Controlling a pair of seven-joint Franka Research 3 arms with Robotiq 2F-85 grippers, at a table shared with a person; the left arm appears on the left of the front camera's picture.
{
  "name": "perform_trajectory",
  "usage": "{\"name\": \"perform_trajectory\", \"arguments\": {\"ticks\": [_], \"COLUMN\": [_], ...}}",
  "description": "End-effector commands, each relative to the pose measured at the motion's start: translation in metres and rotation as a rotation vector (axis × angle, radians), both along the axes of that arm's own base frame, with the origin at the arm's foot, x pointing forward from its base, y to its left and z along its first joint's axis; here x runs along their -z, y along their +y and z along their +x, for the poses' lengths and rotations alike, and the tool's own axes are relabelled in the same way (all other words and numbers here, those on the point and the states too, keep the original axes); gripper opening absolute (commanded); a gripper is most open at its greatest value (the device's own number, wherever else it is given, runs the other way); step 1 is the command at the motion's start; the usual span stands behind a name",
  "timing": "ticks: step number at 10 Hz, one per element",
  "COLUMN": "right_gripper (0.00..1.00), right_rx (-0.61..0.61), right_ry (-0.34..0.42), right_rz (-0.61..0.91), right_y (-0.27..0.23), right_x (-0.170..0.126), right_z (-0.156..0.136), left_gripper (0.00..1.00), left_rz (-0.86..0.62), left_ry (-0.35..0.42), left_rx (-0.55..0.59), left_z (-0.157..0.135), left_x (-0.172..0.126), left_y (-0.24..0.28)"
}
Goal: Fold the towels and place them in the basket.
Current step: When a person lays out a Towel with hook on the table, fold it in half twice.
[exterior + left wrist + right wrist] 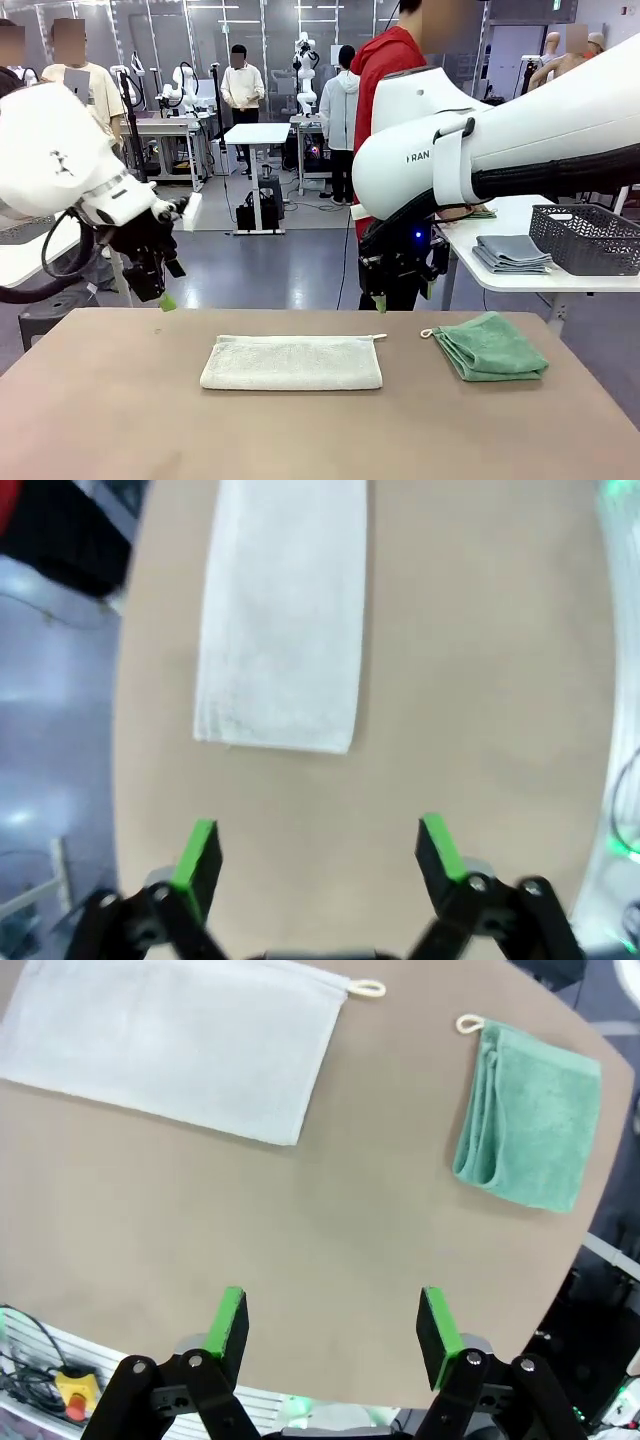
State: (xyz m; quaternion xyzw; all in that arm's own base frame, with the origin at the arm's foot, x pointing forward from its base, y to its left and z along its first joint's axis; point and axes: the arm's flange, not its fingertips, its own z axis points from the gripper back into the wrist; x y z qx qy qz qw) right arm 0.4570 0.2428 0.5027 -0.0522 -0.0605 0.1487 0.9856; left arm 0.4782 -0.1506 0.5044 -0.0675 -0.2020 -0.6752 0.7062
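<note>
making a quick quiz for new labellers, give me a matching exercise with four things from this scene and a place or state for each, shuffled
Things:
1. off-white towel
2. green towel
3. basket
4. left gripper

Place or state:
a. on the white side table, far right
b. folded small, on the right part of the brown table
c. lying flat as a long rectangle in the middle of the brown table
d. open, holding nothing

Pairs: 1-c, 2-b, 3-a, 4-d
</note>
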Motion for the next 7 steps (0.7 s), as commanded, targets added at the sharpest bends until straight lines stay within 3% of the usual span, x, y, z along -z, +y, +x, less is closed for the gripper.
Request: {"name": "perform_trajectory", "arguments": {"ticks": [1,5,7], "right_gripper": [0.84,0.84,0.85], "right_rx": [-0.018,-0.018,-0.01], "right_ry": [-0.013,-0.013,-0.013], "right_rz": [-0.034,-0.034,-0.02], "right_y": [0.0,0.0,0.0], "right_x": [-0.011,-0.011,-0.008], "right_z": [0.002,0.002,0.001], "left_gripper": [0.98,0.98,0.98], "left_rz": [-0.202,-0.501,-0.553], "left_ry": [-0.003,0.042,0.054], "left_rx": [0.01,0.18,0.162], "left_z": [-0.02,-0.024,-0.019], "left_x": [-0.007,-0.005,-0.001], "left_y": [0.035,0.074,0.079]}}
